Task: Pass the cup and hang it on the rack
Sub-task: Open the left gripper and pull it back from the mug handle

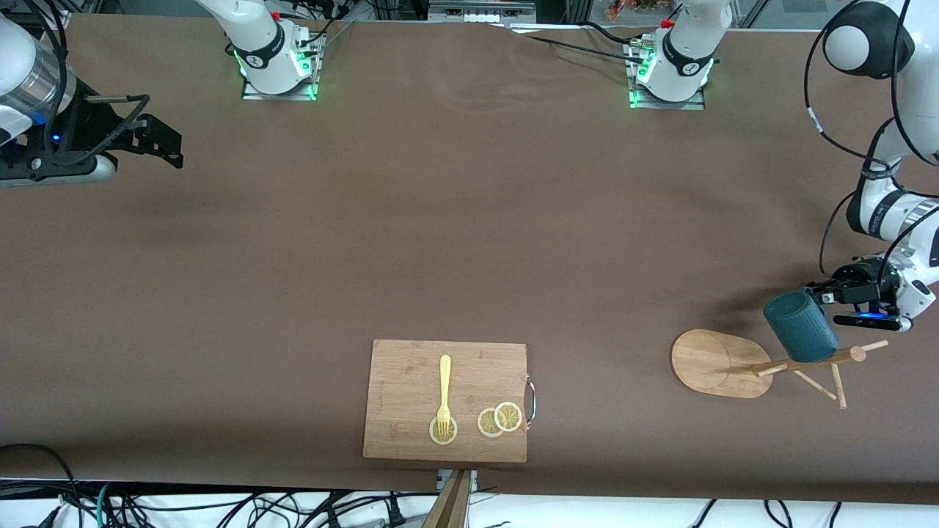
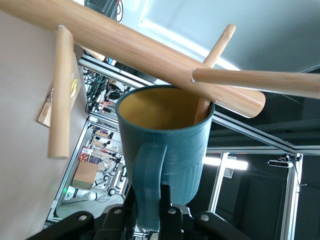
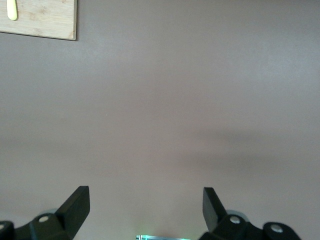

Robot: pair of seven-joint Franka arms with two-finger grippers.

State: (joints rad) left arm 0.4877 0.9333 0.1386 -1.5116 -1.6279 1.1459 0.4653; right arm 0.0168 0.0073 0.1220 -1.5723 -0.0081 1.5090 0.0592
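Note:
The dark teal cup [image 1: 799, 326] with a yellow-ochre inside is held up in the air by its handle in my left gripper [image 1: 821, 297], right against the top of the bamboo rack [image 1: 715, 363], at the left arm's end of the table. In the left wrist view my left gripper [image 2: 148, 192] is shut on the cup's [image 2: 170, 145] handle. The cup's mouth faces the rack's post [image 2: 140, 47], and one thin peg [image 2: 215, 55] reaches into the mouth. My right gripper [image 1: 158, 139] waits open and empty above the right arm's end of the table, and it also shows in the right wrist view [image 3: 145, 200].
A rectangular wooden cutting board [image 1: 411, 381] lies near the table's front edge, with a yellow fork [image 1: 444, 389] and lemon slices [image 1: 499, 419] on it. Its corner shows in the right wrist view [image 3: 45, 20]. Brown table surface lies between the board and the rack.

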